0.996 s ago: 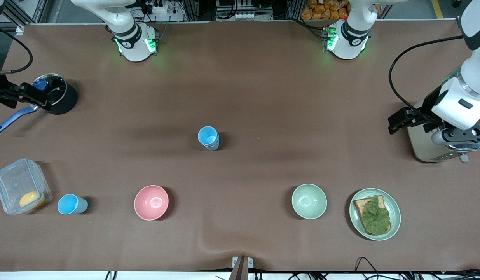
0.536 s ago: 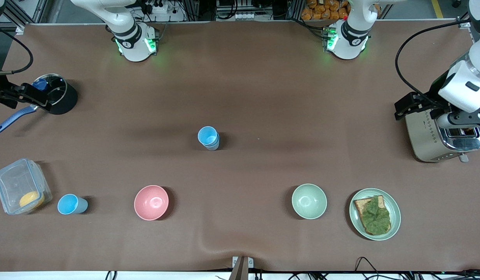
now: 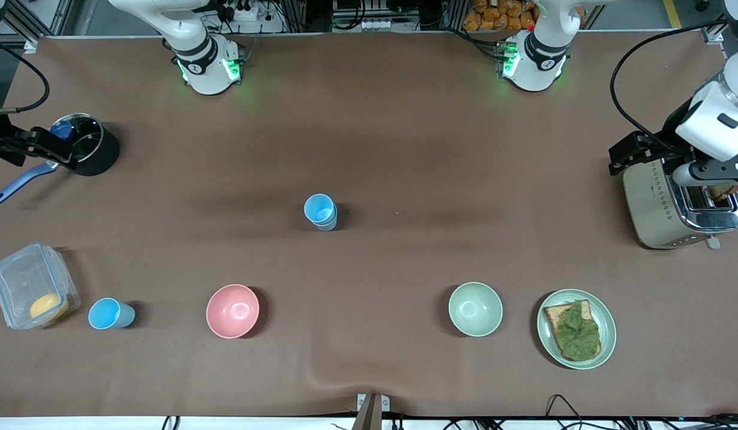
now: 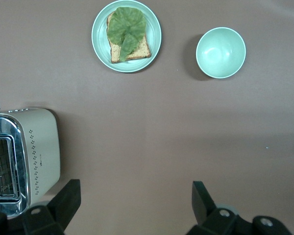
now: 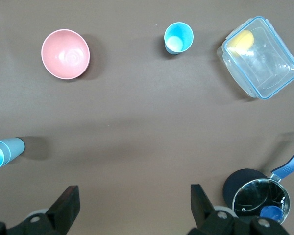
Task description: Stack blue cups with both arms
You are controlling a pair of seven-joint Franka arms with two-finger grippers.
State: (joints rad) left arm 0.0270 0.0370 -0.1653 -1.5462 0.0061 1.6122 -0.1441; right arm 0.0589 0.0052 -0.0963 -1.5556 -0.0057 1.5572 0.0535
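Two blue cups stand nested in one stack (image 3: 321, 212) at the middle of the table; the stack also shows in the right wrist view (image 5: 2, 152). A single blue cup (image 3: 109, 313) stands beside the clear container, nearer the front camera, and shows in the right wrist view (image 5: 178, 37). My left gripper (image 3: 634, 154) hangs open and empty by the toaster at the left arm's end of the table; its jaws stand wide apart (image 4: 134, 200). My right gripper (image 3: 25, 146) hangs open and empty by the black pot at the right arm's end (image 5: 132, 203). Both are well away from the cups.
A pink bowl (image 3: 232, 310) and a pale-green bowl (image 3: 475, 309) stand near the front edge. A plate with toast and lettuce (image 3: 576, 328) lies beside the green bowl. A toaster (image 3: 667, 203), a black pot with lid (image 3: 91, 146) and a clear container (image 3: 31, 286) stand at the ends.
My left arm has drawn back over the toaster, away from the front camera. The right arm and the cups have not moved.
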